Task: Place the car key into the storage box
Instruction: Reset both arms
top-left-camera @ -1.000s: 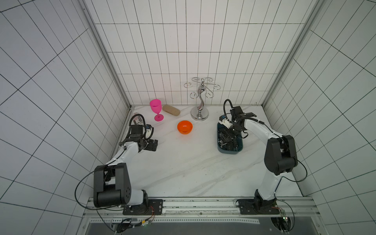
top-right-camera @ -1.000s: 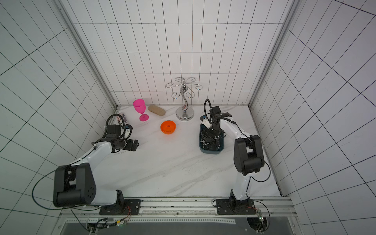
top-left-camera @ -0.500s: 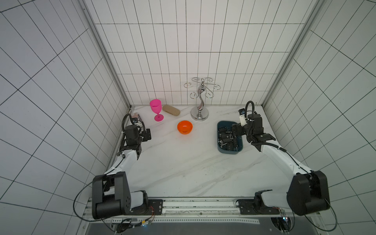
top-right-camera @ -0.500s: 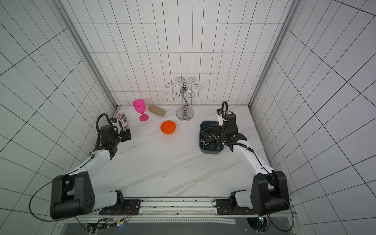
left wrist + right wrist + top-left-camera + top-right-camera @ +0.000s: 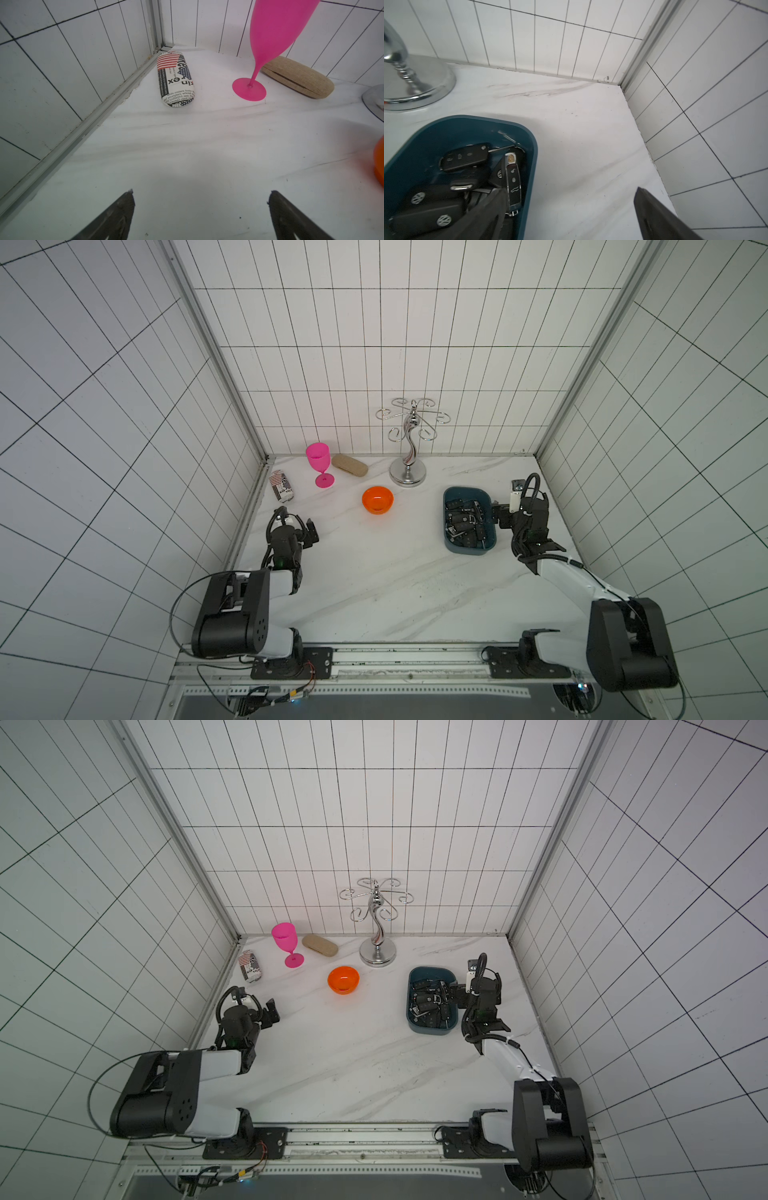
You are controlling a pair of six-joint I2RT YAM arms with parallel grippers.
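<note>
Down in the storage box (image 5: 467, 549) lie lots of black car keys (image 5: 465, 522), and I see no key left out on the table (image 5: 374, 572). A moment ago the right gripper (image 5: 500, 516) was over the box, but now it has pulled back beside the box wall, spread wide and holding nothing, so I think the job is done. The left gripper (image 5: 200, 193) is spread wide and empty too, low by the side wall, its arm folded back.

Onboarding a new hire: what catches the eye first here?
The pink goblet at back left and the orange bowl mid-table stand out on the white table. On the right, the teal box is full of black keys, with the open right gripper at its rim.
</note>
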